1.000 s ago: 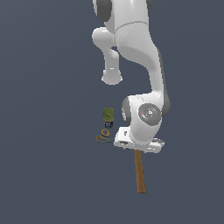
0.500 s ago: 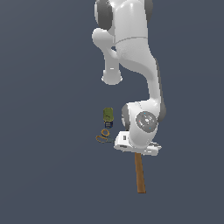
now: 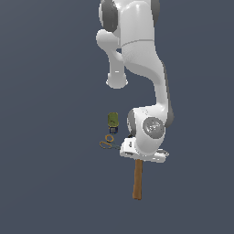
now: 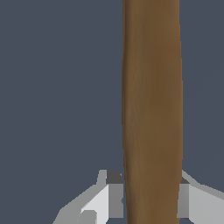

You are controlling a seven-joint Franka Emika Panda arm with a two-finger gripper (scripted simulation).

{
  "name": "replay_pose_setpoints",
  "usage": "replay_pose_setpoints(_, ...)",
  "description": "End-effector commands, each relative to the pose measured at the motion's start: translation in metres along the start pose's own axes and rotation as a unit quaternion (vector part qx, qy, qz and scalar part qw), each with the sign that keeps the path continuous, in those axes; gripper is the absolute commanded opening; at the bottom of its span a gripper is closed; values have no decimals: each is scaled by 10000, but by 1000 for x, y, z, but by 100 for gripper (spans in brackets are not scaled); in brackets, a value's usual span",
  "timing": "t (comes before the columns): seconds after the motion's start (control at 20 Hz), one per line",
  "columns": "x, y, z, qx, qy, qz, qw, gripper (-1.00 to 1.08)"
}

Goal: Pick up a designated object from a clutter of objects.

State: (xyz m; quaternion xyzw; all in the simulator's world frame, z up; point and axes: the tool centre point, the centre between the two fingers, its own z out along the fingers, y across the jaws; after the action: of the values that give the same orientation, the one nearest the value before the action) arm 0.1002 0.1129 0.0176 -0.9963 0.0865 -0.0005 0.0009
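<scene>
Change: since a second ago I see the arm drop lower over the hammer (image 4: 151,109).
Jaws: gripper (image 4: 151,197) straddling the handle, pads at its sides; clamped or not, I cannot tell.
Risk: long handle could pivot if gripped off-balance.
Nearby: scissors (image 3: 108,143) shifted slightly, can (image 3: 113,120) unmoved.

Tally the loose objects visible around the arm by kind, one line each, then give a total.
Hammer: 1, only its brown wooden handle shows, the head hidden under the gripper
Scissors: 1, orange-handled
Can: 1, olive-green with a blue base
Total: 3
</scene>
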Motion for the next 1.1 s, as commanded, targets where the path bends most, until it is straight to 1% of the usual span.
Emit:
replay_pose_setpoints(0.0,0,3,1,-10,-6,15,10000,-100)
replay_pose_setpoints(0.25,0,2,-3,1,3,1,10000,-100)
replay_pose_setpoints(0.55,0,16,-19,1,3,1,10000,-100)
replay_pose_setpoints(0.8,0,39,-48,1,3,1,10000,-100)
replay_pose_setpoints(1.05,1,73,-90,0,1,4,10000,-100)
